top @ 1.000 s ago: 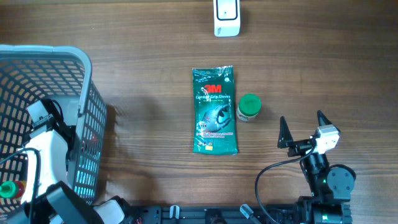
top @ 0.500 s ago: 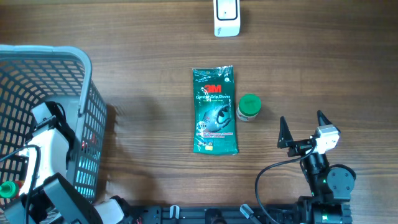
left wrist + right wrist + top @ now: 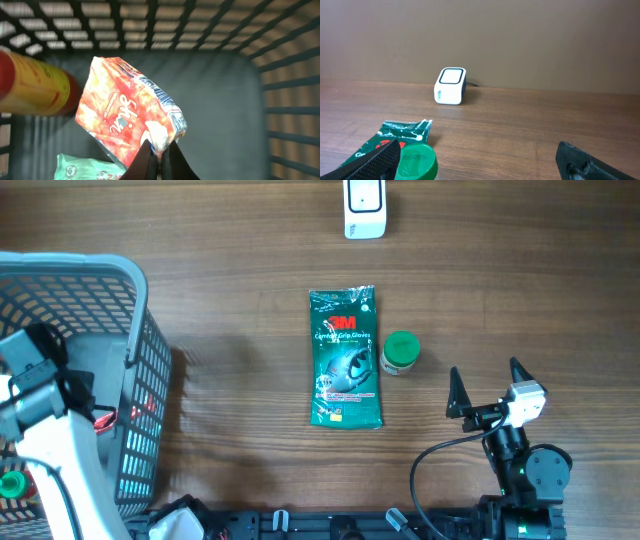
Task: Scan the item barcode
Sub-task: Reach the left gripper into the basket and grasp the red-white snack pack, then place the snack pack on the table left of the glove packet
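left gripper [image 3: 159, 151] tight on orange packet [image 3: 124, 111] corner

From overhead we see soft, even light on the wooden table [image 3: 250, 280]. The basket [image 3: 150, 380] throws a faint shadow to its right, and small glints sit on the green packet [image 3: 346, 360]. In the left wrist view the basket's inside is dim under bright slats at the top. The orange packet [image 3: 125, 115] has a sheen, and the left gripper [image 3: 159, 147] at the bottom edge is blurred. In the right wrist view the light is warm and flat. The right gripper [image 3: 479, 147] shows dark, unfocused fingers [image 3: 585, 160] in the lower corners, while the scanner [image 3: 450, 86] looks fairly sharp.

Glossy packet [image 3: 125, 112] (crinkled film), matt plastic basket [image 3: 220, 100]
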Motion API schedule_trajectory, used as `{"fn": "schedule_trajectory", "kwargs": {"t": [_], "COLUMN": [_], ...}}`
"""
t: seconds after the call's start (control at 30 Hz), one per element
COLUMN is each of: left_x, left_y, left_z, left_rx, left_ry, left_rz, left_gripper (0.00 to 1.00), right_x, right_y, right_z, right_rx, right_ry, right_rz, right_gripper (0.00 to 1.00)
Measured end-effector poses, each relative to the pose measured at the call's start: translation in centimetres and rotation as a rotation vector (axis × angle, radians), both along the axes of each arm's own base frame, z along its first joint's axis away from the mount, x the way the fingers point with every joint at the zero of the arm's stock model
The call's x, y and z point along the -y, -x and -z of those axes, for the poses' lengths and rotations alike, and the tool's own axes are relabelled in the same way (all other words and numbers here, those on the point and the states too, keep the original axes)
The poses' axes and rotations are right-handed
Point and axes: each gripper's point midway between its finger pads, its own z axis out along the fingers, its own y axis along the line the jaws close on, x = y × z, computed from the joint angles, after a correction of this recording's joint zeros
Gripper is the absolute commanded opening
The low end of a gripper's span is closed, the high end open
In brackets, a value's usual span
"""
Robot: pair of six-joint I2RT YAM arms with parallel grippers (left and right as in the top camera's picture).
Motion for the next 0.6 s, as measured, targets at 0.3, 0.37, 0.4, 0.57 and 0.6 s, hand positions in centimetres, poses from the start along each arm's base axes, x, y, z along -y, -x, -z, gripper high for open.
{"fn": "schedule_trajectory", "kwargs": {"t": [0.3,0.37,0.4,0.57,0.6], "left_x": [3.3,4.8,5.7,10.0,11.0], "left_y": [-3.3,-4.0,-4.3,-5.3,-5.3], "left_z": [-10.0,-12.9,-14.6,-20.9,-21.8], "left_rx": [0.44,0.575,0.649,0.904,0.942], "left_ry": [-0.069,-0.091,-0.103,-0.138,-0.137], "left_rz": [0.23,0.309,0.356,0.591,0.642], "left_gripper": [0.04,0.04,0.04,0.04,0.04], "right_x": [0.0,0.0,0.0,0.0,0.0], "right_y": [0.0,0.0,0.0,0.0,0.0], "right_z": [0.0,0.0,0.0,0.0,0.0], "right_rx": [0.0,0.0,0.0,0.0,0.0], "right_ry": [0.0,0.0,0.0,0.0,0.0], "right_rz": [0.0,0.0,0.0,0.0,0.0], "right_gripper": [1.0,1.0,1.0,1.0,1.0]}}
